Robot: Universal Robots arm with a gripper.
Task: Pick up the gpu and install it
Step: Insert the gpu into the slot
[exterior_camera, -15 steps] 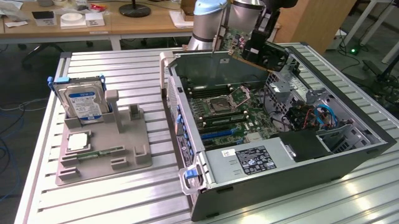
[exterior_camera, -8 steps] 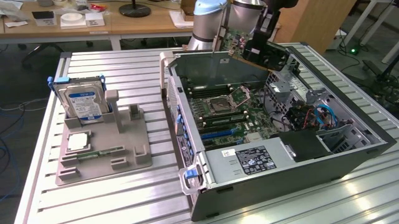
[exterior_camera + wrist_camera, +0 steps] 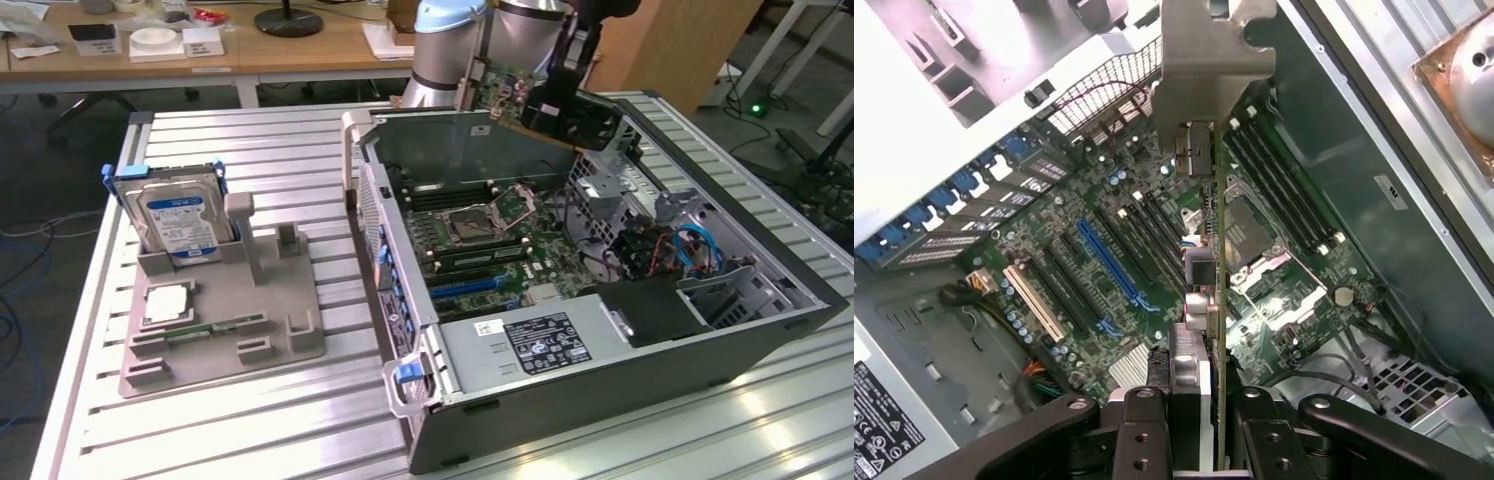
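Note:
The gpu [image 3: 511,95] hangs in the air over the far end of the open computer case [image 3: 747,340], with its green circuit face and silver bracket [image 3: 467,88] toward the exterior view's left. My gripper [image 3: 567,100] is shut on it. In the wrist view the gpu [image 3: 1220,260] stands edge-on between my fingers [image 3: 1144,425], and its silver bracket [image 3: 1204,60] is at the top of the picture. My gripper [image 3: 1199,410] is above the motherboard [image 3: 1284,330]. The long blue slot [image 3: 1109,265] lies a little to one side of the card's edge, and the card is clear of the board.
A grey holder [image 3: 227,345] stands at the exterior view's left on the slatted table [image 3: 267,430]. It carries a hard drive [image 3: 180,215], a memory stick [image 3: 214,327] and a square chip [image 3: 167,303]. Inside the case are a power supply [image 3: 534,345], the processor socket [image 3: 494,210] and blue cables [image 3: 694,250].

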